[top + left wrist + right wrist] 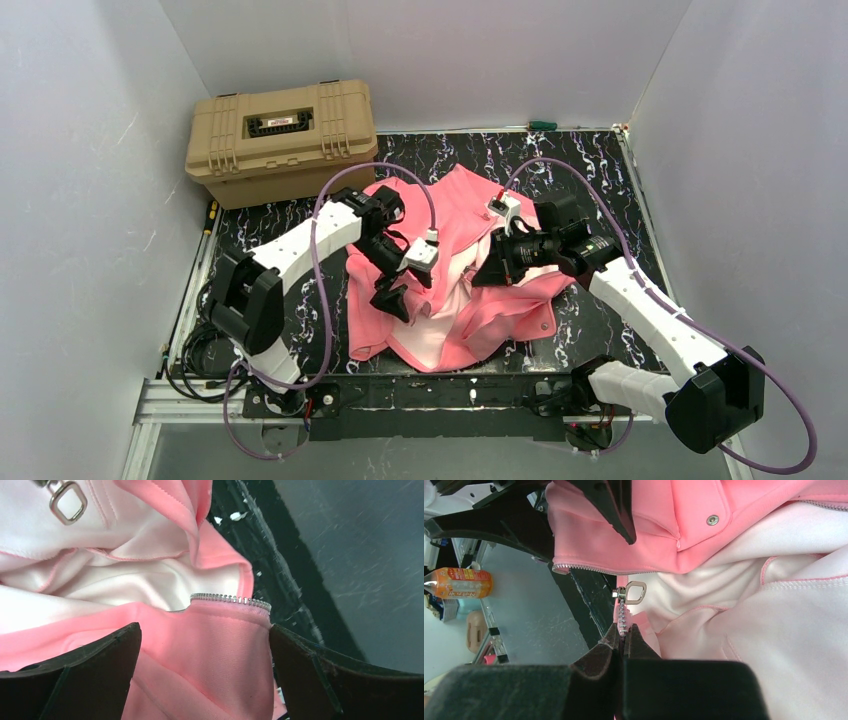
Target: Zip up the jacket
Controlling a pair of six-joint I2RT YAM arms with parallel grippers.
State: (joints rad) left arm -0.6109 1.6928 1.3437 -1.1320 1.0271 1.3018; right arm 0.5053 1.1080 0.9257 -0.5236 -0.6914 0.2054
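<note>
jacket: bring the loose tooth row to the slider

the jacket (pixel 470 205) lies open on the black table (pixel 600 160) between the two arms, pale lining up. the tan case (pixel 280 140) is right next to it at the far left.

the right gripper (pixel 622 632) is clamped on the jacket's toothed edge just below the slider (pixel 620 594), whose pull tab (pixel 636 592) hangs free. the left gripper (pixel 204 630) has its jaws wide apart and holds nothing. it is poised over the hem corner where the other tooth row (pixel 230 599) ends.

as i judge it, the step in hand is to seat that loose end in the slider; nothing is zipped yet. to do it well, the left jaws should close on the pink cloth just behind the tooth row, leaving its end bare so it can enter. the right grip should keep its edge taut so the slider's mouth does not swing. the loose end should come in along the line of the teeth, not across it. a bite too far from the end would likely let the corner flop and miss.

the jacket's front faces up. its hem points toward the near edge of the table, by the arm bases, and its upper part toward the far wall. the long axis, and the zipper with it, runs roughly near to far.
</note>
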